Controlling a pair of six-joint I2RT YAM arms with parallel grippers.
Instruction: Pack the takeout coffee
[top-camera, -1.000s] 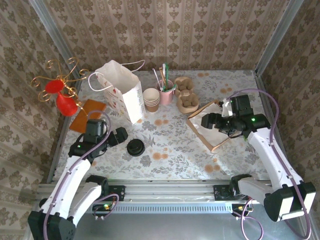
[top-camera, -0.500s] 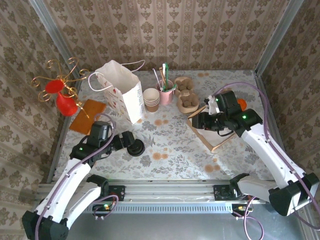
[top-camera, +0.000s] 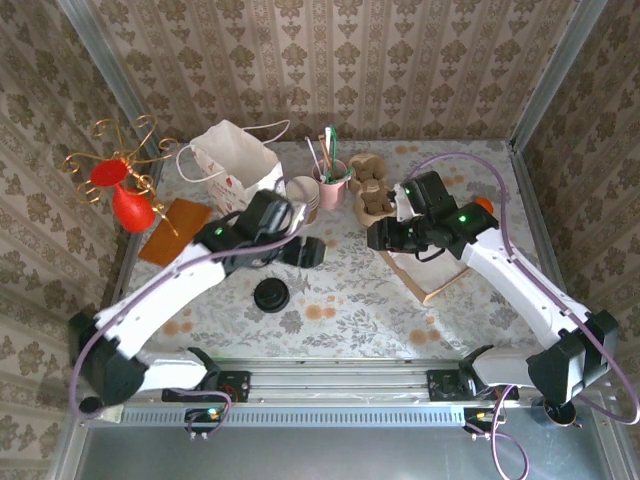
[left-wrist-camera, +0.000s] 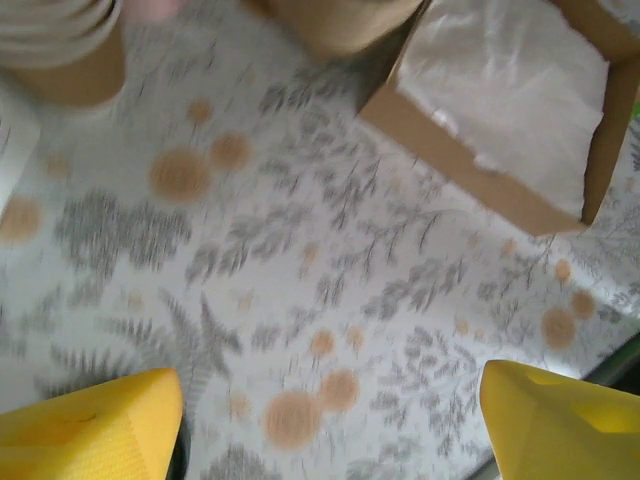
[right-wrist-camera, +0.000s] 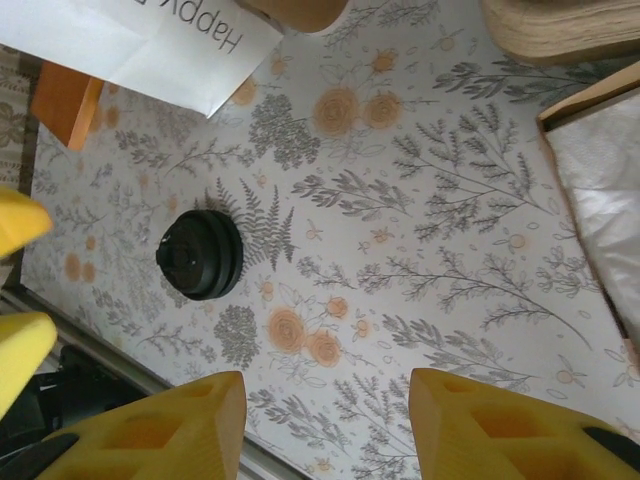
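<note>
At the far left a red vase (top-camera: 128, 205) with gold wire curls stands by a flat orange card (top-camera: 175, 232). The white paper bag (top-camera: 235, 170) stands upright with its mouth open; nothing inside it can be made out. Just right of it is a stack of lidless beige cups (top-camera: 302, 192), the top one empty.

On the near side of the bag and cups a round black lid (top-camera: 271, 295) rests on the bench (top-camera: 350, 300), and neither claw touches it. If it caps the takeout coffee, no cup wall shows beneath it, so I cannot tell.

The left claw (top-camera: 308, 252) hangs between lid and cups, its yellow fingers (left-wrist-camera: 90, 425) spread wide over bare bench. A pink cup (top-camera: 333, 187) holds thin sticks (top-camera: 325, 150), and tan moulded trays (top-camera: 376, 200) are stacked beside it. The right claw (top-camera: 376, 237) has its fingers (right-wrist-camera: 150, 430) parted with nothing between them. Under that arm a brown cardboard box (top-camera: 410, 280) holds white paper (left-wrist-camera: 510, 90).

The left wrist view shows that paper lying against the box wall. The right wrist view shows the lid from closer, black all over.

From overhead the bag's print is red specks too small to read. The right wrist view gives the word "Happy" in dark letters, with the rest cut off.
</note>
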